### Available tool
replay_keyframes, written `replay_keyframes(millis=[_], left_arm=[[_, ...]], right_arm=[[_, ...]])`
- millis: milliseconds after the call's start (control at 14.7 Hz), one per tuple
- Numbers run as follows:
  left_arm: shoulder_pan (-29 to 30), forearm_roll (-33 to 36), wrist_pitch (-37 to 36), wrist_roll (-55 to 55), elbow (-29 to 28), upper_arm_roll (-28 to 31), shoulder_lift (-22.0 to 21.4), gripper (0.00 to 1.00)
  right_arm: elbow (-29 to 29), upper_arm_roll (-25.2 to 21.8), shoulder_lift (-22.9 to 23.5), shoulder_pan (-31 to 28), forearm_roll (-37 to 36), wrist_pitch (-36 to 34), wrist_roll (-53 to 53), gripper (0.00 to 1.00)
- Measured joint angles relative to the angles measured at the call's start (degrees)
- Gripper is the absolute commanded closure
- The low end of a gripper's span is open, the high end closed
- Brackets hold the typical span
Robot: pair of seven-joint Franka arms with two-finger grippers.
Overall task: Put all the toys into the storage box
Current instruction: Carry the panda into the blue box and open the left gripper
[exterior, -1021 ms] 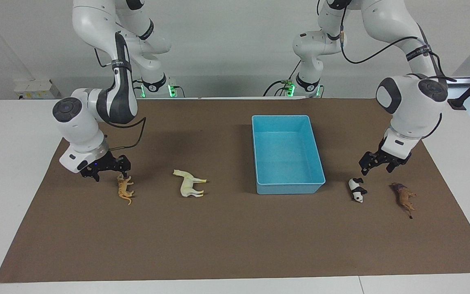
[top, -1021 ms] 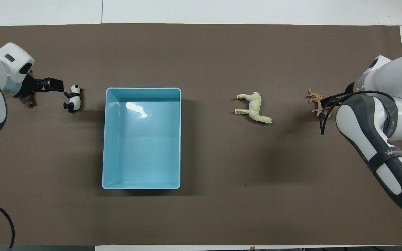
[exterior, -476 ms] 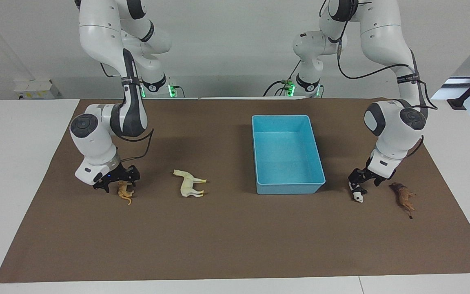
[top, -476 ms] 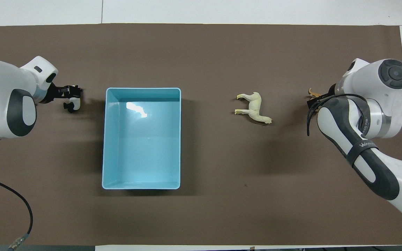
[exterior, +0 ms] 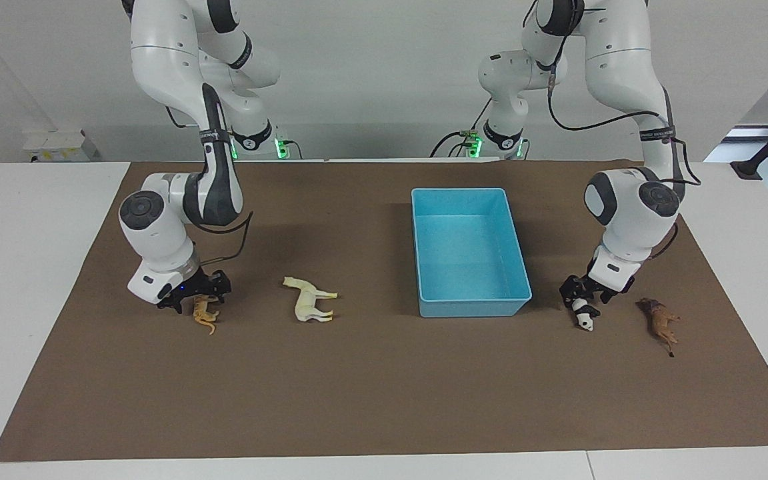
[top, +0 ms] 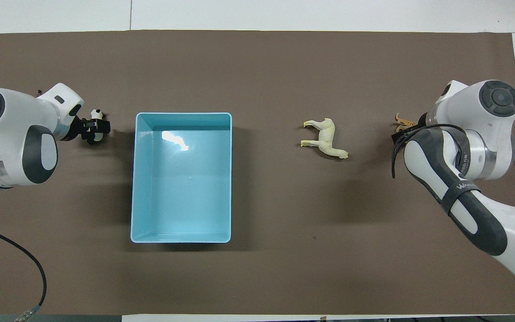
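Looking from each pincer outward, you have 0 of 4 toys stored so far. Your left pincer [exterior: 582, 298] is down at the panda [exterior: 584, 315], jaws spread wide around the upper part of its body and not yet closed on it; the panda lies on the desk [exterior: 384, 400]. Just beside that pincer, toward the left arm's end, lies the lion [exterior: 659, 322], untouched. To its other flank stands the storage box [exterior: 471, 308], with nothing in it. Your right pincer [exterior: 199, 293] is low over the tiger [exterior: 205, 314], jaws also wide and gripping nothing. Beside it, toward the box, the horse [exterior: 311, 301] lies on its side. By my reading, both grasps are only being set up: 4 pickups and 4 drops remain.
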Motion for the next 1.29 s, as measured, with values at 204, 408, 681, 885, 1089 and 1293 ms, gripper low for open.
replay_keyframes(millis=[204, 408, 681, 885, 1089, 1293], left_arm=[[0.00, 0.00, 0.68, 0.00, -0.90, 0.00, 0.04, 0.57], [0.06, 0.01, 0.67, 0.00, -0.70, 0.05, -0.04, 1.00], [0.09, 0.00, -7.05, -0.06, 5.23, 0.12, -0.10, 1.00], [-0.94, -0.06, -23.53, -5.22, 16.82, -0.78, -1.51, 1.00], [-8.90, -0.13, -32.84, -18.57, 19.44, -1.38, -6.63, 1.00], [-17.93, -0.14, -31.04, -30.31, 13.81, -1.57, -9.31, 1.00]], right_arm=[[-0.42, -0.01, 0.00, -0.08, 0.00, 0.00, -1.15, 0.26], [-0.43, -0.02, 0.00, -0.12, 0.01, 0.00, -1.25, 1.00], [-0.45, -0.03, -0.09, -0.25, 0.07, 0.01, -1.25, 1.00], [-0.43, -0.03, -0.09, -0.24, 0.07, 0.01, -1.25, 1.00], [0.25, -0.03, -0.11, -0.21, 0.07, 0.01, -1.18, 1.00], [2.01, -0.01, -1.19, 0.05, 0.08, -0.66, 0.37, 1.00]])
